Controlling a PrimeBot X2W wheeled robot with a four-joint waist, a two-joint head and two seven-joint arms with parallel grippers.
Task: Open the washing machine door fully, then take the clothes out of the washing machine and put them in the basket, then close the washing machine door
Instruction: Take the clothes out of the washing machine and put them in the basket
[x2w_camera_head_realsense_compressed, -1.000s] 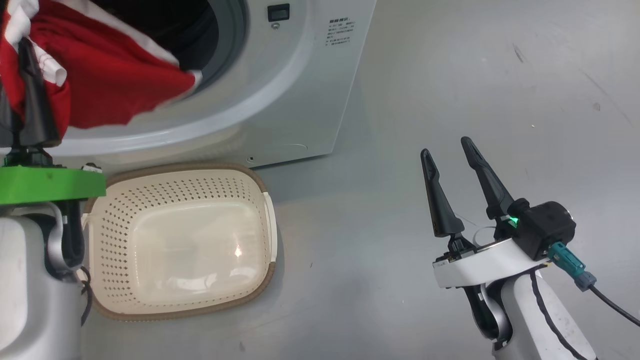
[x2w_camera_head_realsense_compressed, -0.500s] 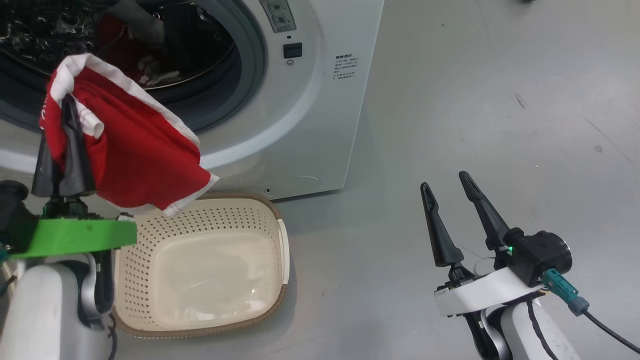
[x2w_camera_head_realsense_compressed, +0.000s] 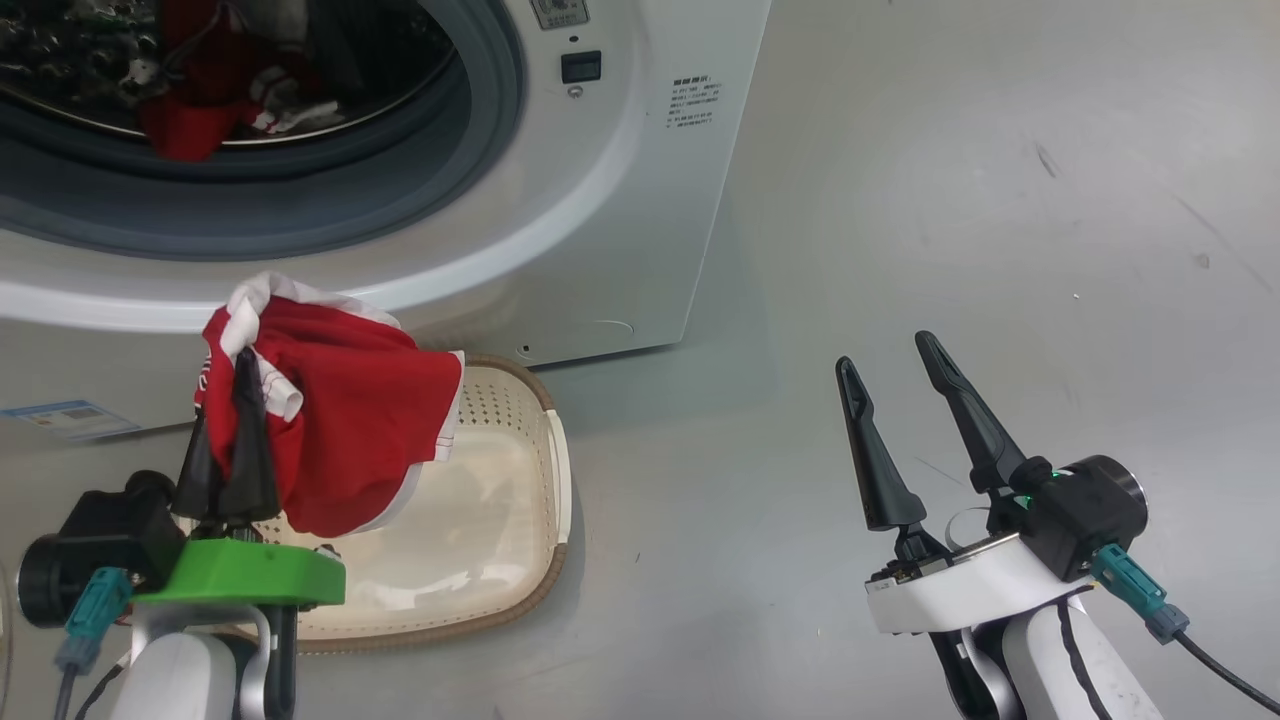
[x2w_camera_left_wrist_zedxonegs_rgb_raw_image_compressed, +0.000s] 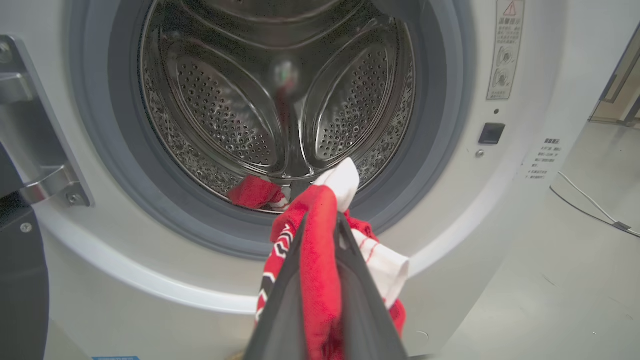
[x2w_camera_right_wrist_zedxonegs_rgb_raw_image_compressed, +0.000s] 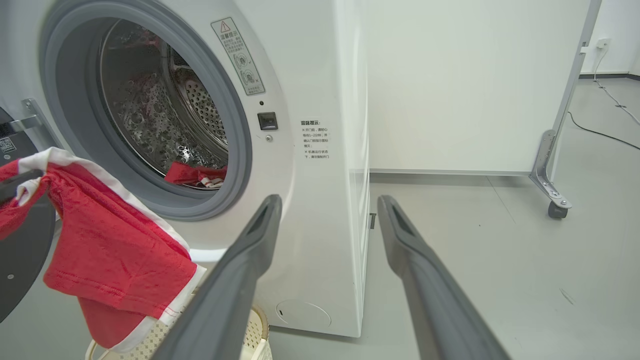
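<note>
Left gripper (x2w_camera_head_realsense_compressed: 228, 400): my fingers are clamped on a red garment (x2w_camera_head_realsense_compressed: 350, 430) with white trim. From the left wrist, the cloth is bunched between both fingers (x2w_camera_left_wrist_zedxonegs_rgb_raw_image_compressed: 360, 300) and spills past the tips.

The garment hangs over the left part of the basket (x2w_camera_head_realsense_compressed: 555, 470), hem down near the rim. I cannot tell whether cloth touches plastic.

The basket sits on the floor just beside the foot of the washing machine (x2w_camera_head_realsense_compressed: 620, 200), below the curved lip of the opening. Its right rim and handle are clear of cloth.

In the drum, more red and white clothes (x2w_camera_head_realsense_compressed: 190, 130) lie low at the front, behind the grey gasket (x2w_camera_left_wrist_zedxonegs_rgb_raw_image_compressed: 430, 150).

Door (x2w_camera_right_wrist_zedxonegs_rgb_raw_image_compressed: 22, 265): a black edge shows at the far left of the right wrist view, swung out from the opening, behind the hanging garment (x2w_camera_right_wrist_zedxonegs_rgb_raw_image_compressed: 115, 250).

Right gripper (x2w_camera_head_realsense_compressed: 885, 350): my jaws stand wide apart and hold nothing. It is well right of the basket, over bare grey floor (x2w_camera_head_realsense_compressed: 1000, 200).

Room: open floor runs along the machine's right side. From the right wrist, a wheeled white partition (x2w_camera_right_wrist_zedxonegs_rgb_raw_image_compressed: 555, 165) and a floor cable (x2w_camera_right_wrist_zedxonegs_rgb_raw_image_compressed: 600, 130) bound the far side.
</note>
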